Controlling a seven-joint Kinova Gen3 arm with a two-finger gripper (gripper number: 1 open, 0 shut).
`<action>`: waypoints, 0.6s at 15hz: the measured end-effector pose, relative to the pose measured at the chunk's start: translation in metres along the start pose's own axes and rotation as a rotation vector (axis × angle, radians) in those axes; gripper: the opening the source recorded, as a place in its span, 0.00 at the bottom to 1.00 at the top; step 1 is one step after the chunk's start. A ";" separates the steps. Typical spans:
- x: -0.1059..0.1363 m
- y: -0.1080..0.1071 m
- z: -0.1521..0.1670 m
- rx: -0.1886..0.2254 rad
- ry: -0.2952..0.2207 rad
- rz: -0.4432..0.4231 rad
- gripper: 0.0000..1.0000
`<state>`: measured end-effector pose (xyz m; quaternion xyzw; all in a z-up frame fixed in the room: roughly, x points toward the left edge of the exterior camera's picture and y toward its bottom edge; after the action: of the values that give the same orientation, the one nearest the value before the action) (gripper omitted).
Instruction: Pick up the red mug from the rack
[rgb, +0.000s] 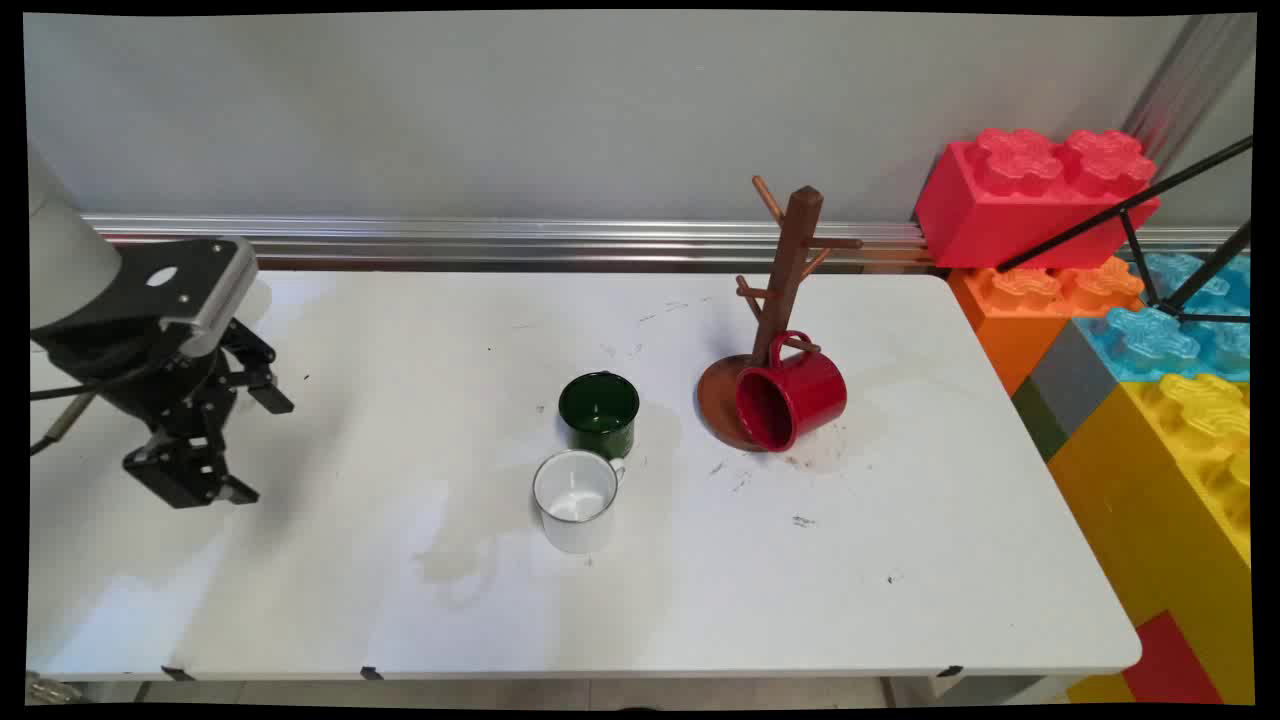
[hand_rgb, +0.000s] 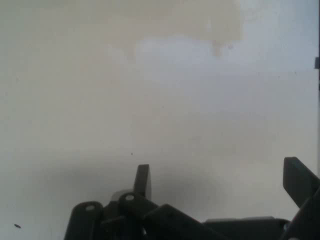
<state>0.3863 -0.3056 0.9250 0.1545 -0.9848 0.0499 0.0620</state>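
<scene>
Your gripper (rgb: 245, 445) hangs with fingers (hand_rgb: 143, 181) spread, empty, over bare table (rgb: 400, 600). The white mug (rgb: 575, 498), well apart beyond the fingertips, looks rigid, light and slick; its rim offers purchase.

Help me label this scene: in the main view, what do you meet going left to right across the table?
Gripper → white mug and green mug, nearly level → red mug at the foot of the wooden mug stand → big toy bricks past the table's right edge.

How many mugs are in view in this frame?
3: a dark green enamel mug upright at the table's middle, a white enamel mug right in front of it, and a red enamel mug hanging tilted on the brown wooden mug tree.
</scene>
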 end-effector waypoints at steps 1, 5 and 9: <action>0.001 -0.002 0.002 0.002 0.019 -0.011 1.00; 0.021 -0.015 -0.001 0.028 0.200 -0.079 1.00; 0.040 -0.025 -0.009 0.039 0.369 -0.131 1.00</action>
<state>0.3576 -0.3403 0.9416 0.2077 -0.9434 0.0923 0.2415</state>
